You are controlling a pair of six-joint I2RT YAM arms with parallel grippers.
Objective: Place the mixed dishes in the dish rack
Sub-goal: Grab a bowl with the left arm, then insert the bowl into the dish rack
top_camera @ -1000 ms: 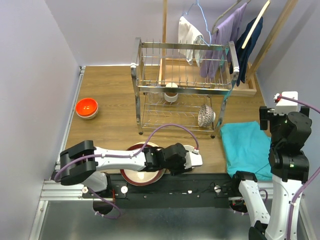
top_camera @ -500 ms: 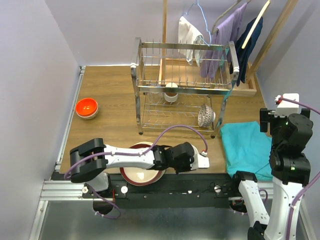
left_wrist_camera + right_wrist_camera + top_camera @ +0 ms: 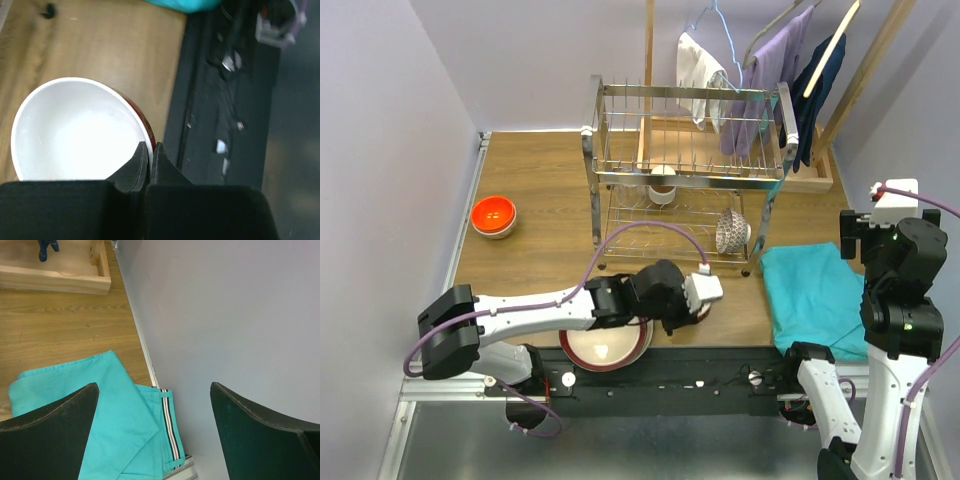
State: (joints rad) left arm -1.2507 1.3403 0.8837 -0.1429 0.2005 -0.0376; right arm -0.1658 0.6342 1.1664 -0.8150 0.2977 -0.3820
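My left gripper (image 3: 150, 146) is shut on the rim of the red-patterned bowl (image 3: 75, 130), white inside, one finger in and one out. In the top view this gripper (image 3: 695, 298) hovers right of the dark-red-rimmed cream plate (image 3: 605, 345), in front of the chrome dish rack (image 3: 685, 170). A blue-white patterned bowl (image 3: 732, 231) and a beige cup (image 3: 662, 184) sit in the rack's lower tier. An orange bowl (image 3: 493, 215) stands at the left. My right gripper (image 3: 155, 390) is open and empty, raised at the right.
A folded teal cloth (image 3: 815, 295) lies right of the rack and also shows in the right wrist view (image 3: 100, 405). A wooden hanger stand (image 3: 770, 90) with clothes stands behind the rack. The black arm mount (image 3: 225, 100) runs along the near edge.
My left gripper swung first right along the near edge, closed on the red-patterned bowl, then swung back and away toward the rack. The right arm has barely moved.
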